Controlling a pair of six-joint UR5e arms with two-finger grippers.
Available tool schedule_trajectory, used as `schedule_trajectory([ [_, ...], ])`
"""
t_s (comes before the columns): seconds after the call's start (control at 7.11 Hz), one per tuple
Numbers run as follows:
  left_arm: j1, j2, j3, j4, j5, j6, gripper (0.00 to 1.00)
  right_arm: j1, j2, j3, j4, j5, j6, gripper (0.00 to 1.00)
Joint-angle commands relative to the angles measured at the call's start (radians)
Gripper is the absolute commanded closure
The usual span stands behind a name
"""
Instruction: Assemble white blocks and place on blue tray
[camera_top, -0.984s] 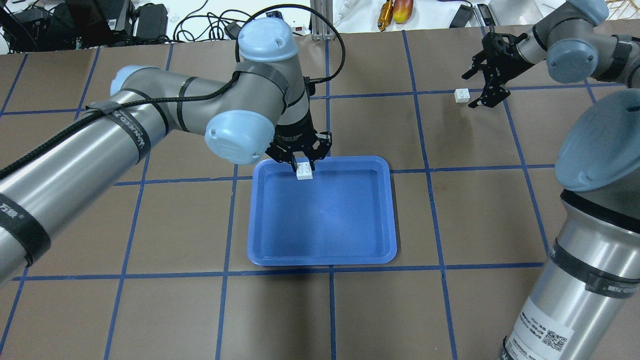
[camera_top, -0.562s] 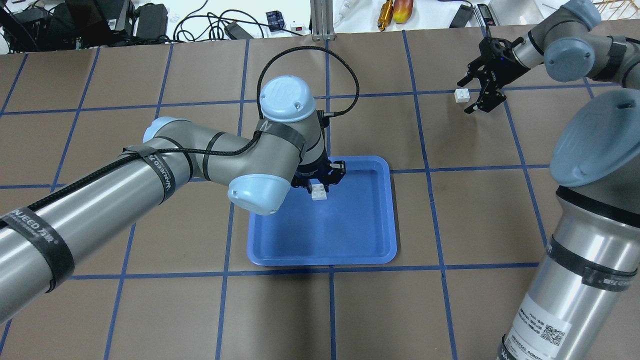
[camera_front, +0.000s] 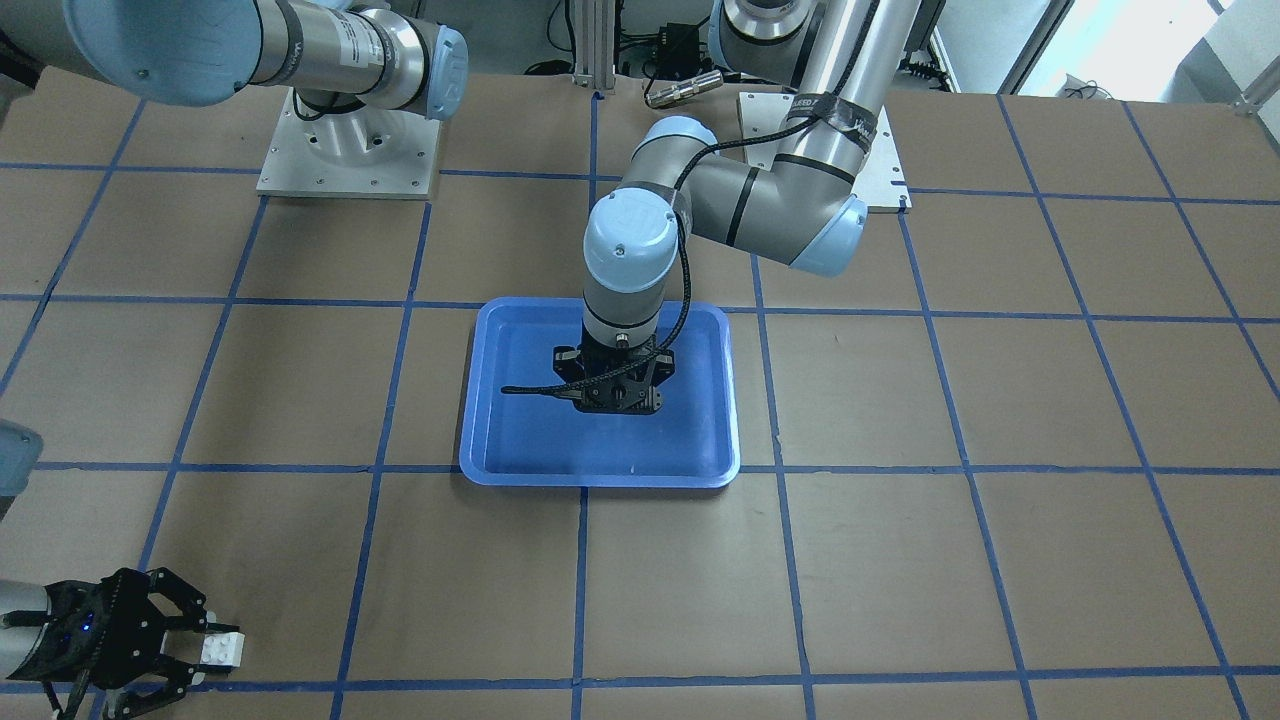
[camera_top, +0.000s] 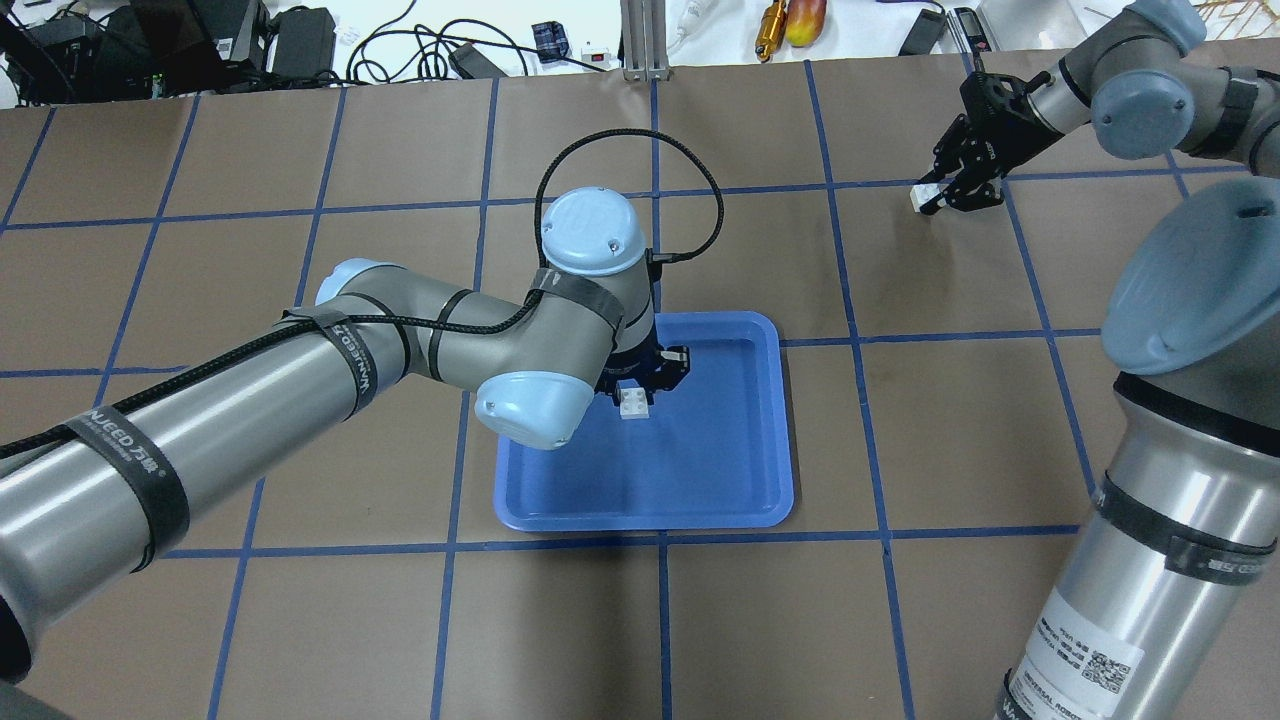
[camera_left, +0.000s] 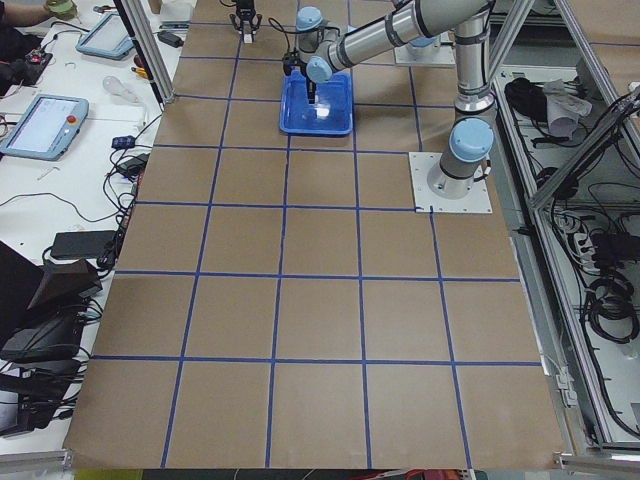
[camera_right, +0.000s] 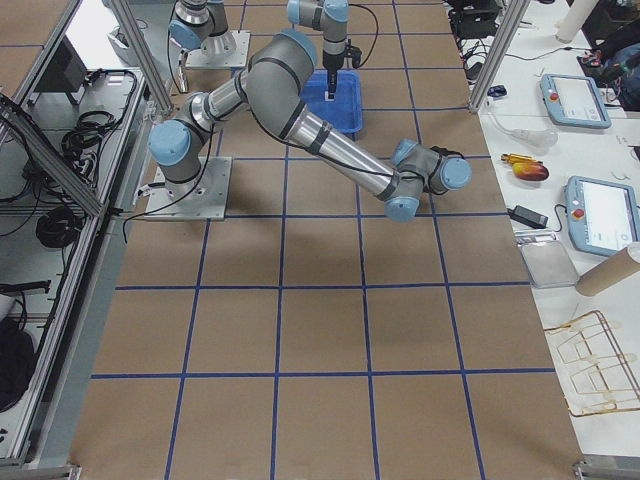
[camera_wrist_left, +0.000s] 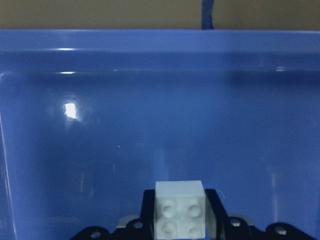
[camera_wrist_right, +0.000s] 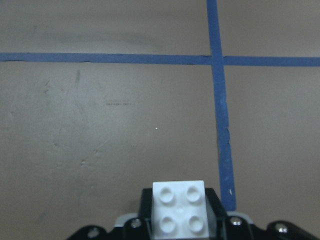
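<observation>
Hidden from the front view, 1 glossy 4-stud white block (camera_wrist_left: 179, 205) sits clenched in left gripper (camera_top: 636, 390) over smooth blue tray (camera_top: 740, 470); right gripper (camera_front: 207, 650) grasps other block (camera_wrist_right: 179, 212) near far edge of counter (camera_top: 300, 620).

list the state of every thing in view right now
left gripper, shut on left arm's white block
left arm's white block, gripped, studs up, over the tray, not joined
right gripper, shut on right arm's white block
right arm's white block, gripped, studs up, off the tray
blue tray, flat on the table, left gripper over it
</observation>
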Motion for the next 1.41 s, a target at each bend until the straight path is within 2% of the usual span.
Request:
schedule_trajectory([
  [0.0,-0.002,-0.015,0.000,0.004,-0.008,-0.005,0.70,0.007,-0.054,0.003,0.057,0.009,0.012,0.92],
  [0.14,-0.003,-0.026,0.000,0.003,-0.008,-0.011,0.56,0.019,-0.092,0.009,0.162,0.012,0.017,0.92],
  [0.42,-0.019,-0.040,0.000,0.004,-0.008,-0.005,0.50,0.077,-0.175,0.056,0.272,0.009,0.058,0.90],
  [0.7,-0.019,-0.038,0.001,0.015,-0.008,0.005,0.41,0.130,-0.320,0.244,0.271,0.015,0.083,0.90],
  [0.98,0.024,0.023,0.009,-0.002,-0.004,0.075,0.33,0.195,-0.446,0.447,0.149,0.017,0.193,0.90],
  [1.12,0.065,0.048,0.003,-0.025,-0.017,0.083,0.33,0.241,-0.480,0.536,0.054,0.019,0.256,0.90],
  [1.27,0.099,0.060,-0.008,-0.033,-0.084,0.148,0.45,0.292,-0.491,0.621,-0.090,0.019,0.372,0.90],
])
